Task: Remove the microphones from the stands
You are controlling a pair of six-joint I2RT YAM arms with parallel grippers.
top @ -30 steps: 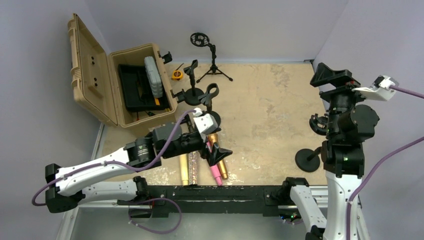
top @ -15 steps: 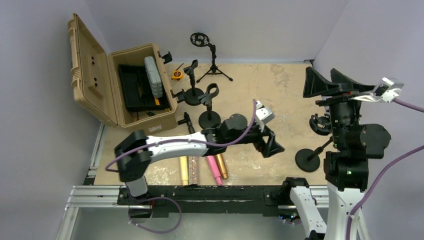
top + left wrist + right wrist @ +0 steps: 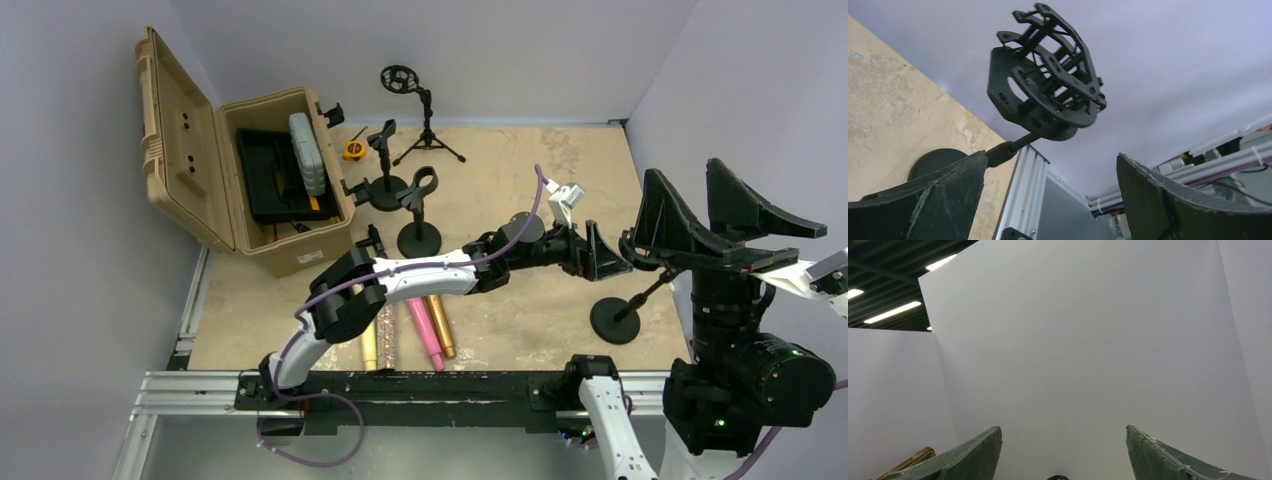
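A black stand with a round base (image 3: 614, 321) and a cage-like shock mount stands at the right of the table. In the left wrist view the shock mount (image 3: 1048, 95) looks empty, on a thin rod above its base (image 3: 938, 159). My left gripper (image 3: 608, 255) is open and empty, reaching right, just left of the mount; its jaws (image 3: 1050, 162) sit below the mount. My right gripper (image 3: 682, 170) is open and empty, raised high above the stand and facing the wall (image 3: 1063, 432). A pink microphone (image 3: 424, 335) and gold ones (image 3: 441, 326) lie flat near the front edge.
An open tan case (image 3: 262, 170) stands at the back left. Other stands are behind: a clip stand (image 3: 418, 218), a second clip stand (image 3: 384, 170) and a tripod with a round mount (image 3: 424, 118). A yellow tape measure (image 3: 353, 151) lies by the case.
My left arm has swung from over the microphones far to the right, up to the shock mount stand. My right gripper has risen and tilted up toward the camera.
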